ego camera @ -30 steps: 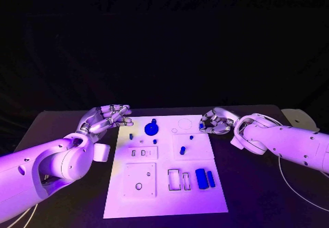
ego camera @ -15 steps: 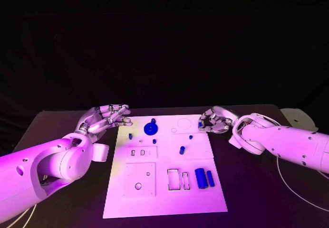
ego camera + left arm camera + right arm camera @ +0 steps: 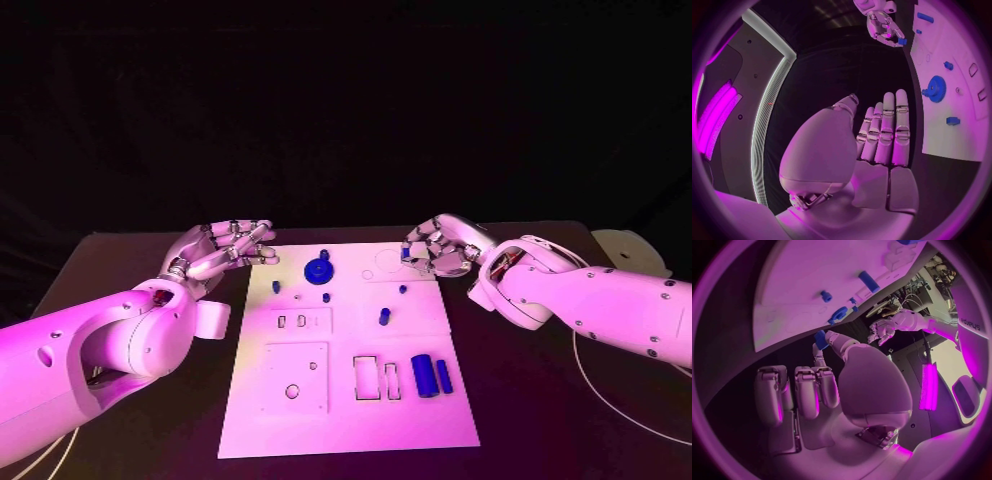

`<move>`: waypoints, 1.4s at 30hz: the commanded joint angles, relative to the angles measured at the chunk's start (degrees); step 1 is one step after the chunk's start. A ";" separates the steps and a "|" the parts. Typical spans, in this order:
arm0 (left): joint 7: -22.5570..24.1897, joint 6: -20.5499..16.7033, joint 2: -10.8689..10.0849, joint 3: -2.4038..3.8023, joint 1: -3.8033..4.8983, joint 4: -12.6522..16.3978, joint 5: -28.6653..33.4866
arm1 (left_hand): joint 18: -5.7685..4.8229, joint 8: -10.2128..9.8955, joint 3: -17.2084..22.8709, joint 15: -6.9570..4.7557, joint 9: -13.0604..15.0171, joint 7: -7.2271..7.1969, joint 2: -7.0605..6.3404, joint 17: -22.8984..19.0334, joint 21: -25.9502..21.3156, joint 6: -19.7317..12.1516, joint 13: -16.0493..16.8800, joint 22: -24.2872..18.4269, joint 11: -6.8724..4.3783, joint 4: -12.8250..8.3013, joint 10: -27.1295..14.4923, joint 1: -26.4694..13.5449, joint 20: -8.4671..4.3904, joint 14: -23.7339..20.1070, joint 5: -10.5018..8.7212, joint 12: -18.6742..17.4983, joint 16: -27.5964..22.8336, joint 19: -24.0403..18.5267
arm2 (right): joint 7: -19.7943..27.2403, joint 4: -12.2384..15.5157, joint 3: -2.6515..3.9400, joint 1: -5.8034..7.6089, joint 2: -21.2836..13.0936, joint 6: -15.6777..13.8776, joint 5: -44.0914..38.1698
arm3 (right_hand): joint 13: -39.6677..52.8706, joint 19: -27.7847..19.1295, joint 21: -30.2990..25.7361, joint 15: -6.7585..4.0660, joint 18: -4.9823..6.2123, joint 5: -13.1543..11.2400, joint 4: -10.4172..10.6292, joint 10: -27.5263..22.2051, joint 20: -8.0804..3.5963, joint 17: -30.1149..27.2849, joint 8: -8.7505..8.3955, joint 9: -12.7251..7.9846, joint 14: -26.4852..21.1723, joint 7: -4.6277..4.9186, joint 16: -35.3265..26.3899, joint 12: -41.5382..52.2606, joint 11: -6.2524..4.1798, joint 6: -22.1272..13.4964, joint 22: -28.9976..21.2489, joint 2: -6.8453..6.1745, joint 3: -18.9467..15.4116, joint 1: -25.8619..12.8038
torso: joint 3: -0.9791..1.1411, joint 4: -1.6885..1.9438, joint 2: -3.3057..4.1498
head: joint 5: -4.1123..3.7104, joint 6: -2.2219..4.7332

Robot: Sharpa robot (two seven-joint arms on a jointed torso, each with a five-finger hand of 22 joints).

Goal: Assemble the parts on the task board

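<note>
Your silver right hand (image 3: 440,247) pinches a small blue plastic part (image 3: 821,339) over the white task board's (image 3: 346,420) far right corner, beside an open round recess (image 3: 388,260), while your left hand (image 3: 224,249) idles empty.

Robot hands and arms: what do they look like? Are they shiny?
Each arm is smooth, rounded and white. The left robot hand and right robot hand are silvery metal with segmented fingers. The left wrist view shows a bulging, glossy palm shell. A thin pale cable loops beside the right arm.
</note>
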 commanded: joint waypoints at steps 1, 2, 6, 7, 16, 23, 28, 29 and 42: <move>0.31 1.02 0.11 0.04 0.07 -0.14 0.09 | 0.71 -0.34 0.40 0.11 0.06 0.34 0.20 0.05 0.20 -0.09 0.06 -0.09 0.02 -0.02 0.23 0.02 -0.01 -0.41 -0.23 -0.37 -0.06 -0.26 | -4.34 3.09 -0.01 0.07 1.12 -1.90 -5.68 | 11.78 4.36 0.19 -0.46 -0.94 0.16 0.11 3.40 -0.52 13.42 1.09 0.84 5.52 -1.32 0.10 0.32 -0.57 1.72 12.50 0.47 0.14 -0.08 | -0.05 -0.06 -0.15 | 1.03 -0.35; 0.31 1.04 0.13 0.04 0.07 -0.22 0.09 | 0.71 -0.34 0.40 0.11 0.06 0.34 0.20 0.05 0.20 -0.09 0.06 -0.09 0.02 -0.02 0.23 0.02 -0.01 -0.41 -0.23 -0.37 -0.06 -0.26 | -4.98 4.00 -0.02 0.04 1.66 -1.84 -6.68 | 11.77 4.37 0.20 -0.47 -0.94 0.16 0.13 3.39 -0.54 13.41 1.10 0.85 5.51 -1.33 0.09 0.31 -0.58 1.71 12.52 0.51 0.16 -0.11 | -0.03 -0.06 -0.14 | 1.20 -0.41; 0.31 1.08 0.29 0.04 0.07 -0.58 0.09 | 0.71 -0.36 0.45 0.12 0.07 0.35 0.21 0.13 0.21 -0.09 0.06 -0.10 0.03 0.01 0.25 -0.02 0.00 -0.43 -0.23 -0.40 -0.07 -0.27 | -7.16 6.48 -0.10 -0.17 4.15 -1.18 -10.22 | 11.75 4.42 0.27 -0.52 -0.96 0.22 0.16 3.38 -0.59 13.38 1.14 0.88 5.51 -1.38 0.09 0.28 -0.63 1.65 12.59 0.67 0.27 -0.13 | -0.04 -0.09 -0.11 | 1.77 -0.64; 0.31 1.08 0.37 0.04 0.07 -0.73 0.09 | 0.71 -0.36 0.45 0.12 0.07 0.35 0.21 0.13 0.21 -0.09 0.06 -0.10 0.03 0.01 0.25 -0.02 0.00 -0.43 -0.23 -0.40 -0.07 -0.27 | -7.87 6.96 -0.14 -0.22 5.01 -0.92 -11.18 | 11.75 4.42 0.27 -0.52 -0.96 0.22 0.16 3.38 -0.59 13.38 1.14 0.88 5.51 -1.38 0.09 0.28 -0.64 1.65 12.59 0.67 0.27 -0.14 | -0.05 -0.10 -0.14 | 1.86 -0.73; 0.25 1.23 1.34 0.03 0.07 -1.83 0.09 | 0.71 -0.36 0.45 0.12 0.07 0.35 0.21 0.13 0.21 -0.09 0.06 -0.10 0.03 0.01 0.25 -0.02 0.00 -0.43 -0.23 -0.40 -0.07 -0.27 | -13.15 6.58 -0.87 -1.25 12.01 1.08 -17.96 | 11.61 4.40 0.23 -0.58 -0.95 0.35 0.39 3.28 -0.68 13.19 1.15 0.91 5.47 -1.35 0.04 0.14 -0.65 1.42 12.55 0.87 0.36 -0.48 | -0.23 -0.19 -0.50 | 2.91 -1.54; 0.21 1.33 1.69 0.03 0.07 -2.16 0.09 | 0.71 -0.35 0.51 0.12 0.09 0.31 0.22 0.20 0.22 -0.05 0.07 -0.10 0.01 0.02 0.31 -0.04 0.00 -0.44 -0.24 -0.41 -0.08 -0.28 | -15.65 4.76 -1.34 -3.38 15.80 1.99 -22.15 | 11.61 4.38 0.20 -0.59 -0.94 0.49 0.59 3.27 -0.72 13.08 1.19 0.95 5.45 -1.35 0.01 0.13 -0.65 1.31 12.53 0.95 0.39 -0.79 | -0.15 -0.18 -0.41 | 3.10 -2.00; 0.18 1.38 1.71 0.03 0.07 -2.20 0.09 | 0.71 -0.35 0.51 0.12 0.09 0.31 0.22 0.20 0.22 -0.05 0.07 -0.10 0.01 0.02 0.31 -0.04 0.00 -0.44 -0.24 -0.41 -0.08 -0.28 | -16.60 4.05 -1.42 -4.35 17.17 2.34 -23.86 | 11.60 4.39 0.22 -0.59 -0.95 0.51 0.60 3.27 -0.72 13.11 1.20 0.96 5.45 -1.35 0.01 0.12 -0.65 1.30 12.55 0.96 0.40 -0.82 | -0.08 -0.17 -0.38 | 3.08 -2.11; 0.18 1.40 1.72 0.03 0.07 -2.22 0.09 | 0.71 -0.35 0.51 0.12 0.09 0.31 0.22 0.20 0.22 -0.05 0.07 -0.10 0.01 0.02 0.31 -0.04 0.00 -0.44 -0.24 -0.41 -0.08 -0.28 | -16.77 3.90 -1.44 -4.49 17.42 2.44 -24.17 | 11.60 4.39 0.22 -0.59 -0.95 0.51 0.60 3.27 -0.72 13.11 1.20 0.96 5.45 -1.35 0.01 0.12 -0.65 1.30 12.55 0.96 0.40 -0.82 | -0.08 -0.20 -0.39 | 3.08 -2.22; 0.01 1.69 1.83 0.03 0.07 -2.30 0.09 | 0.70 -0.35 0.53 0.12 0.10 0.31 0.25 0.25 0.23 -0.03 0.07 -0.11 0.01 0.10 0.35 -0.14 0.01 -0.45 -0.25 -0.42 -0.08 -0.29 | -18.51 2.83 -1.52 -5.10 18.30 3.96 -26.24 | 11.52 4.33 0.11 -0.60 -0.92 0.51 0.90 3.20 -0.77 13.01 1.23 1.00 5.43 -1.29 -0.02 0.03 -0.61 1.01 12.45 0.66 0.24 -1.51 | -0.09 -0.21 -0.43 | 3.26 -2.38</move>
